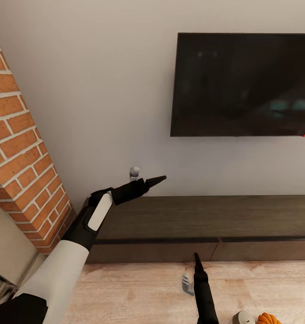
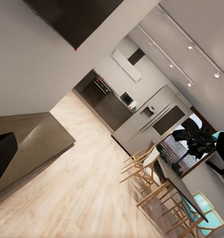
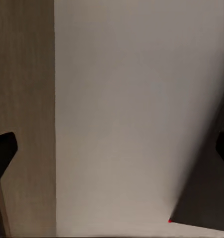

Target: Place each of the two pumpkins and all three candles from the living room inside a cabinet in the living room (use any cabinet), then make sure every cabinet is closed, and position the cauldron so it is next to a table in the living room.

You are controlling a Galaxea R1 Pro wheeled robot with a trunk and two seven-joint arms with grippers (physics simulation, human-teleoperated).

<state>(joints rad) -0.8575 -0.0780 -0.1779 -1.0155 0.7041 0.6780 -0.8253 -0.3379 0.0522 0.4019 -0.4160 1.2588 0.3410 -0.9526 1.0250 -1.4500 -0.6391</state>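
Long, low dark-brown wood cabinet [image 1: 206, 225]: runs along the pale wall across the lower half of the head view, from about 8 o'clock to 3 o'clock; two flat handle-less fronts visible, both flush with the body, closed. Its top also appears in the left wrist view [image 2: 32, 134] and as a brown band in the right wrist view [image 3: 22, 99].

Small bright-orange ribbed pumpkin [image 1: 269, 318]: on the floor at 5 o'clock, cut by the frame edge, in front of the cabinet and apart from it.

Short grey candle [image 1: 242, 317]: on the floor just beside the pumpkin, on its 9 o'clock side; whether they touch cannot be told.

Left gripper [image 1: 154, 181]: black, raised above the cabinet top near centre, pointing toward 3 o'clock; fingers spread wide, nothing between them.

Right gripper [image 1: 196, 258]: black, at 6 o'clock, pointing up toward the cabinet front; in the right wrist view its two dark fingertips [image 3: 3, 148] sit at opposite edges, spread wide, empty.

Black flat television [image 1: 242, 85]: wall-mounted at 1 o'clock above the cabinet.

Red brick column [image 1: 21, 148]: at 9 o'clock, by the cabinet's end.

Light wood plank floor [image 1: 138, 292]: below the cabinet.

Grey kitchen units [image 2: 141, 116], wooden chairs [image 2: 141, 166]: far end of the room in the left wrist view.
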